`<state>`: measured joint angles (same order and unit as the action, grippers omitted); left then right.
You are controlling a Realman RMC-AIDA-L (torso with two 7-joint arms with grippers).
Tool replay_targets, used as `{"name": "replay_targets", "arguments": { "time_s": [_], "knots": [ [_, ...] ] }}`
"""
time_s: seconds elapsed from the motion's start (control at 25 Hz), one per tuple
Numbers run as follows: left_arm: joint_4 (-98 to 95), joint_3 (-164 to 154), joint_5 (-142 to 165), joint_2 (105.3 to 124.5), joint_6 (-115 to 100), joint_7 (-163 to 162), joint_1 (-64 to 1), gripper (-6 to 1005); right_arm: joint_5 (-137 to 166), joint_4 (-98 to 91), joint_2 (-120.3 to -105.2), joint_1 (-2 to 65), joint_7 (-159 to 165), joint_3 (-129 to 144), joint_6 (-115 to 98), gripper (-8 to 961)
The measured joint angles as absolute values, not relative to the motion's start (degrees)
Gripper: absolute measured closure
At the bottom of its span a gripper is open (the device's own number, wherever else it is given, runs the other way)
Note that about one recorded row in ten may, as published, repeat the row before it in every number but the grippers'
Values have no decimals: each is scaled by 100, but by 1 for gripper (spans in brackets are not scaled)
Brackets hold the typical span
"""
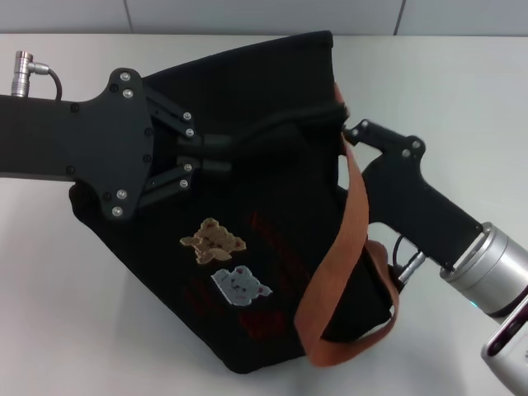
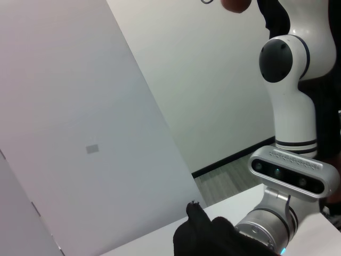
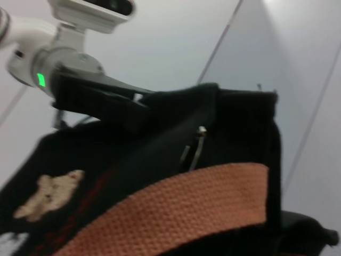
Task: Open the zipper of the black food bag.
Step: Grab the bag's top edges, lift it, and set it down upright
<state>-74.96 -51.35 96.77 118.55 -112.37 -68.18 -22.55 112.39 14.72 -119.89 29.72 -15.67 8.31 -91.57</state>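
The left pincer (image 1: 216, 155) pinched the dark fabric at the upper panel of the black food bag (image 1: 247, 280), which lay tilted on the white bench (image 1: 66, 313). The zipper (image 3: 195, 148) hung near the bag's top edge. To the right, the right pincer (image 1: 353, 132) touched that edge; whether its fingers held anything could not be told. A slipping fabric pinch could let the bag shift.
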Motion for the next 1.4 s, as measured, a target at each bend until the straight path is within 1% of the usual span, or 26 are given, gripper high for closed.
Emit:
{"name": "replay_targets", "arguments": {
  "time_s": [0.48,0.84,1.04,1.4],
  "knots": [
    [-7270,-5089,9685,11847,-11179,-6780,-2368,911,11308,1556,-11986,2798,-1783,681,-9088,606],
    [-7191,-5096,9729,11848,-10964,-6781,-2419,911,11919,1377,-11941,2543,-1549,748,-9254,606],
    [-7109,-5131,9732,11851,-10956,-6777,-2480,911,11968,1220,-11930,2696,-915,739,-9290,606],
    [-7092,-5220,9735,11867,-10955,-6770,-2511,911,11942,1228,-11957,3070,-640,671,-9055,607]
  ]
}}
